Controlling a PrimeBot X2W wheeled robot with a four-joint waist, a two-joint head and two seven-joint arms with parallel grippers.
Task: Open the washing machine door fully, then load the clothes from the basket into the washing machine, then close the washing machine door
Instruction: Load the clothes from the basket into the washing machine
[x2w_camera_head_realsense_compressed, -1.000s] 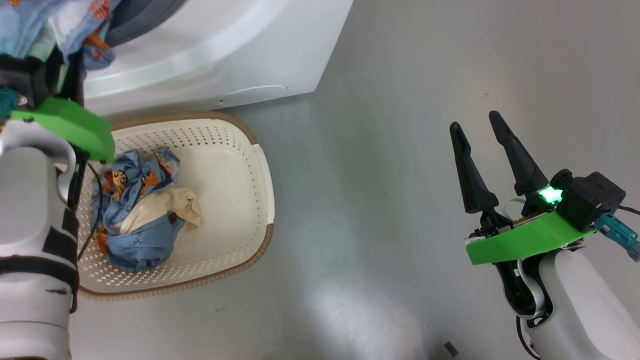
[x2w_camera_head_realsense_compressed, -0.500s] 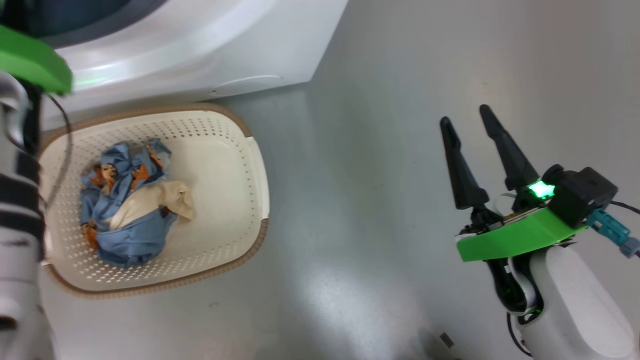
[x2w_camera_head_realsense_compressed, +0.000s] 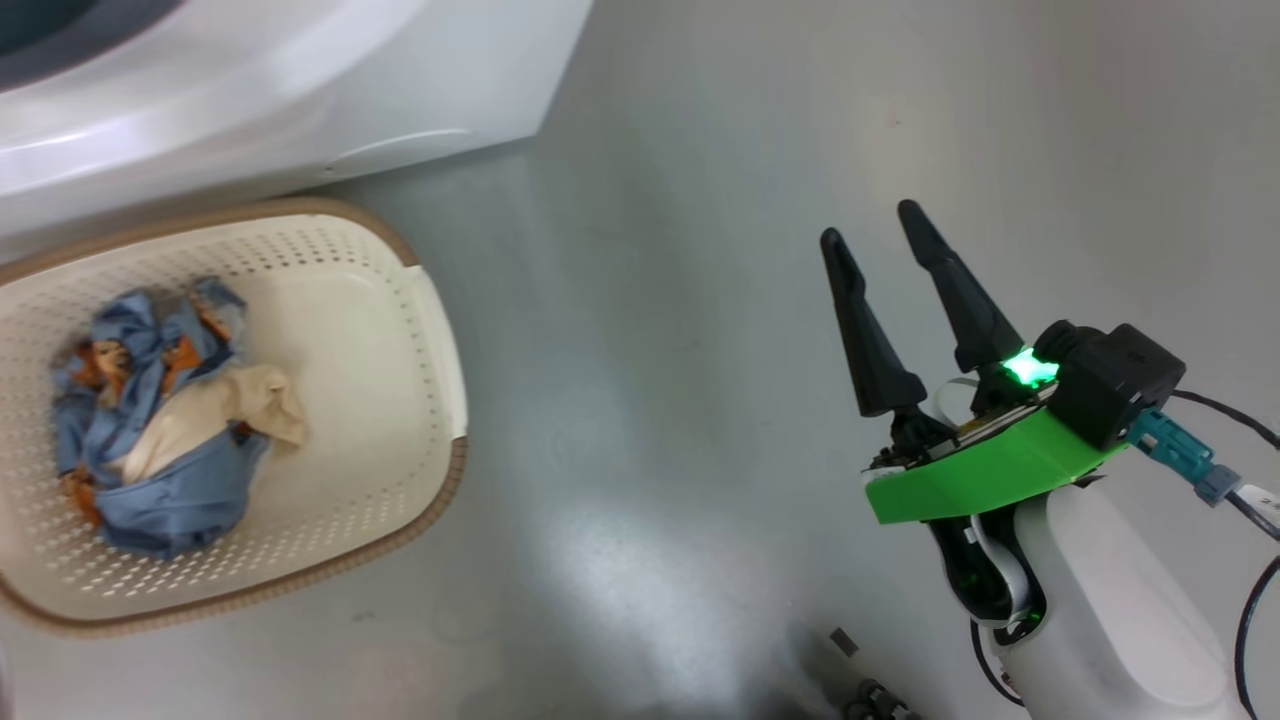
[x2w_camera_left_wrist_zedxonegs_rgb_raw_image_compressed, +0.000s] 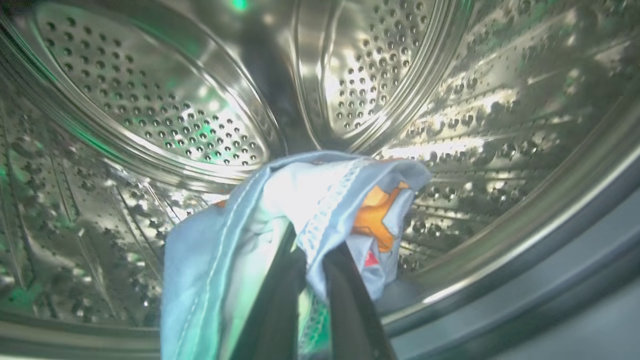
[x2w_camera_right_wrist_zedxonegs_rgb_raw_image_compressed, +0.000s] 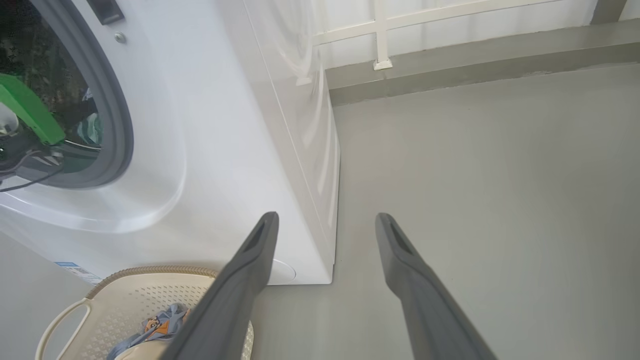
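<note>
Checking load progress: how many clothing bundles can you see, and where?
2. One bundle lies in the basket; a second bundle is pinched in the left gripper inside the drum. Others may be hidden beneath.

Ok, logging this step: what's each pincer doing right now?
Left pincer: shut on a light blue fabric bundle with orange print, inside the steel perforated drum.
Right pincer: open, holding nothing.

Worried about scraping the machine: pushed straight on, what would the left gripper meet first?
Likely the rear wall of the drum; the clothes held in the left gripper drape over its tips, so fabric touches first. Depth unclear.
</note>
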